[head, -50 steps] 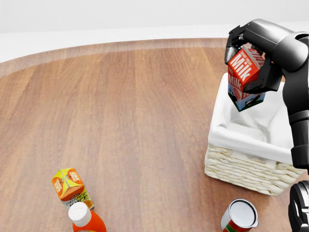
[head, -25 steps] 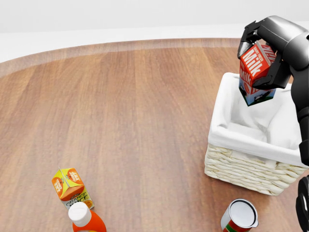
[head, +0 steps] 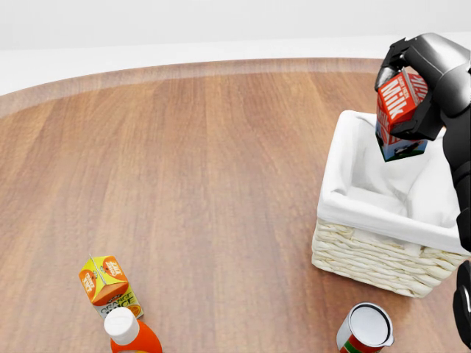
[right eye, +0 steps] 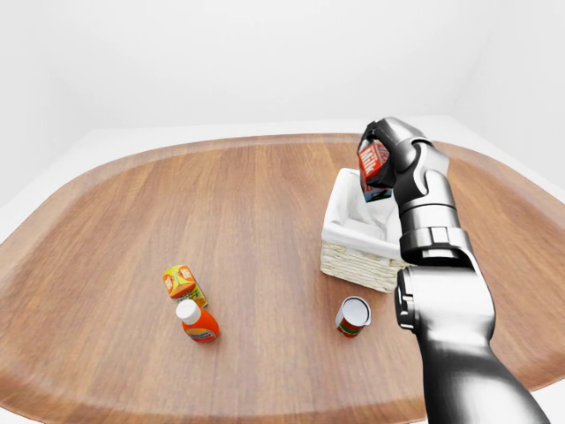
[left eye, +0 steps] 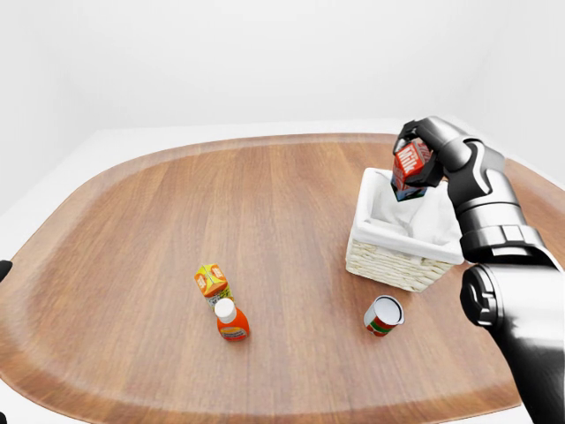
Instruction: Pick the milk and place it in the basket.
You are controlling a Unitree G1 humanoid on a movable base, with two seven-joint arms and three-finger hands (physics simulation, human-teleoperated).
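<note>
The right hand point(head: 419, 81) held the milk point(head: 401, 114) above the basket point(head: 368, 250), its dark fingers point(head: 388, 60) wrapped round the carton's top and side, the carton tilted and clear of the white lining, over the part of the opening toward the top of the head view. The placing step appeared to be in hand; the next move would call for lowering the carton inside the rim, then opening the fingers. The right arm rose from the views' lower right, bent at the elbow, while the left hand was out of view; a juice carton point(head: 105, 283), bottle point(head: 131, 334) and can point(head: 366, 329) stood apart on the wooden surface point(head: 206, 184).
</note>
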